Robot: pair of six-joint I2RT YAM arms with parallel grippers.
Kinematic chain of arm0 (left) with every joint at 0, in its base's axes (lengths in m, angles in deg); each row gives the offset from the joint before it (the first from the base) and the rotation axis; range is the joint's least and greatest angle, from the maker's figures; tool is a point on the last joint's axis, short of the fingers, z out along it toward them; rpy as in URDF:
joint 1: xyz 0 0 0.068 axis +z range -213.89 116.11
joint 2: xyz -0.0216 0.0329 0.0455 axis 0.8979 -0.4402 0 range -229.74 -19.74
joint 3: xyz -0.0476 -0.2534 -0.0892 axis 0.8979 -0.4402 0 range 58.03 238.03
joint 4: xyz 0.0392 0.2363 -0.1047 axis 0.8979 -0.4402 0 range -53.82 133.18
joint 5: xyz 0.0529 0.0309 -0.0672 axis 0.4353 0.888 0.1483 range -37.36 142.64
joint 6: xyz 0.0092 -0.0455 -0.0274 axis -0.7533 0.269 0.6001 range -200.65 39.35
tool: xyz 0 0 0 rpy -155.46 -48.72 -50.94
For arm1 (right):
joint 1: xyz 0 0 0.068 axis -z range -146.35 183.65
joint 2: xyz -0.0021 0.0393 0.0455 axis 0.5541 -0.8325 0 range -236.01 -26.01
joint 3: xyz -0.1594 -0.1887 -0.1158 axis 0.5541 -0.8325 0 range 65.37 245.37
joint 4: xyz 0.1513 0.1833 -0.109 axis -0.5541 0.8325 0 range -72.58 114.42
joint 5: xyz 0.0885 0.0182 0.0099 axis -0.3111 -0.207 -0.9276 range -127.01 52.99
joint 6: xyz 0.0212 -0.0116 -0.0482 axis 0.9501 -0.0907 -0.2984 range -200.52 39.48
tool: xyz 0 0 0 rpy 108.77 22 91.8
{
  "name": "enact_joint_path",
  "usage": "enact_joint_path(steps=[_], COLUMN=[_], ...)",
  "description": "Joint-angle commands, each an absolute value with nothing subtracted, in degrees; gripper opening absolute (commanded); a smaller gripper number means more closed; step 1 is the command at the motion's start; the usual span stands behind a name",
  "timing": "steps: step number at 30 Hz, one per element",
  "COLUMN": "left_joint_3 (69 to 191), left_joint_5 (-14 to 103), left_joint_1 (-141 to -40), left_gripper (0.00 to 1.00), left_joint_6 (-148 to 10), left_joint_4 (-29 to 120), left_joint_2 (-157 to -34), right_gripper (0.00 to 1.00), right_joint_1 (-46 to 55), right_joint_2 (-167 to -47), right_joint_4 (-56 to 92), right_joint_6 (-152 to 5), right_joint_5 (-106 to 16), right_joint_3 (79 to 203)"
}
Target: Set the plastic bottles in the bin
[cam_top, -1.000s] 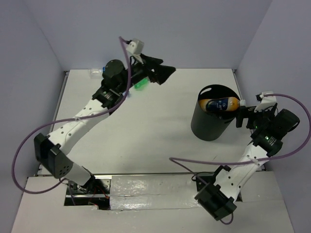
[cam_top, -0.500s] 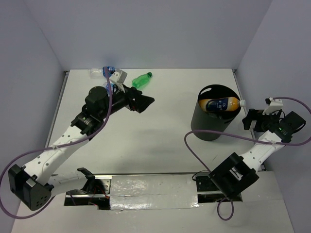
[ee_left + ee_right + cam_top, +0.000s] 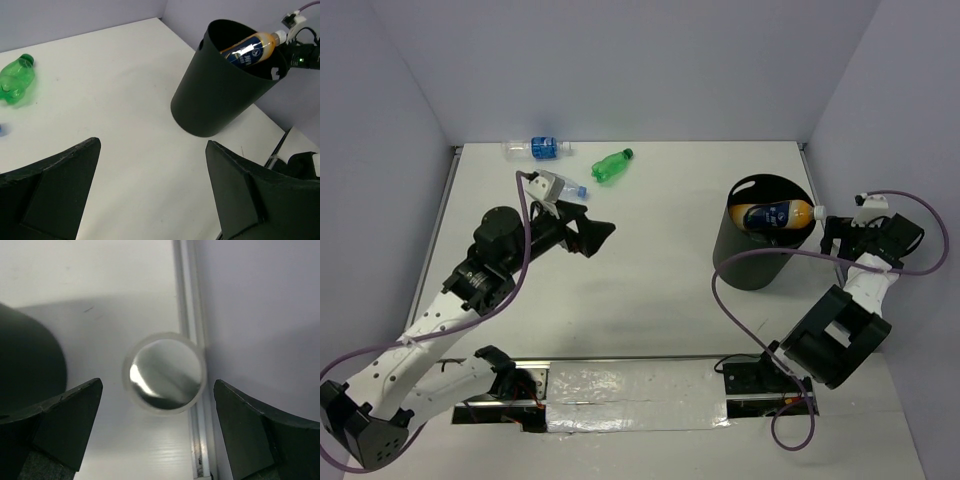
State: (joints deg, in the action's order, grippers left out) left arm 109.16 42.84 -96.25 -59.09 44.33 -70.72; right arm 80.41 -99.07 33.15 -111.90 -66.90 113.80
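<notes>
The black bin (image 3: 750, 265) stands at the right of the table. An orange bottle with a dark label (image 3: 775, 215) lies across its top, its white cap (image 3: 818, 211) sticking out over the right rim. My right gripper (image 3: 827, 232) is open just right of that cap; a round silvery thing shows in the right wrist view (image 3: 164, 371), apart from both fingers. A green bottle (image 3: 611, 165) and a clear blue-labelled bottle (image 3: 537, 149) lie at the far edge. Another clear bottle (image 3: 575, 189) is partly hidden by my left wrist. My left gripper (image 3: 600, 232) is open and empty, left of the bin.
The table's right edge rail (image 3: 192, 430) and the side wall (image 3: 260, 315) are close behind the right gripper. In the left wrist view the bin (image 3: 220, 95) stands ahead at the right and the green bottle (image 3: 15, 82) at the far left.
My left arm has drawn back from the far edge toward the table's middle left, open and empty; the green bottle stays put. My right arm has folded back; its gripper stays by the cap.
</notes>
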Motion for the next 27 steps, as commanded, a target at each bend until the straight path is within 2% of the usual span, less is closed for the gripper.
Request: enact_joint_path(steps=[1,14,17,18,20,21,24,27], left_joint_3=[107.9,106.1,105.8,105.2,104.6,103.9,102.8,102.4], left_joint_5=[44.7,44.7,45.3,45.8,46.1,46.6,47.1,46.8], left_joint_1=[-95.9,-95.9,-95.9,-95.9,-95.9,-95.9,-95.9,-95.9], left_gripper=[1.00,0.99,0.99,0.99,0.99,0.99,0.99,0.99], left_joint_6=[-62.2,-63.7,-64.4,-64.5,-64.8,-64.9,-65.4,-65.7], left_joint_4=[44.1,43.4,41.1,40.9,40.3,40.1,39.5,39.2], left_joint_2=[-68.0,-65.4,-64.1,-63.2,-62.2,-61.2,-59.6,-58.9], right_gripper=[1.00,0.99,0.81,0.68,0.58,0.46,0.27,0.20], right_joint_1=[79.4,76.4,76.5,76.5,76.4,76.5,76.5,76.5], right_joint_2=[-99.8,-109.9,-110.0,-108.6,-105.8,-101.6,-90.8,-79.9], right_joint_4=[23.9,26.1,28.0,28.7,31.3,32.2,36.1,38.3], right_joint_6=[-110.4,-110.9,-112.2,-112.5,-113.9,-114.2,-113.9,-111.2], right_joint_5=[-60.8,-60.1,-60.9,-62.2,-63.5,-64.2,-67.3,-68.9], right_joint_3=[113.7,115.8,116.3,116.3,115.9,115.6,116.4,118.8])
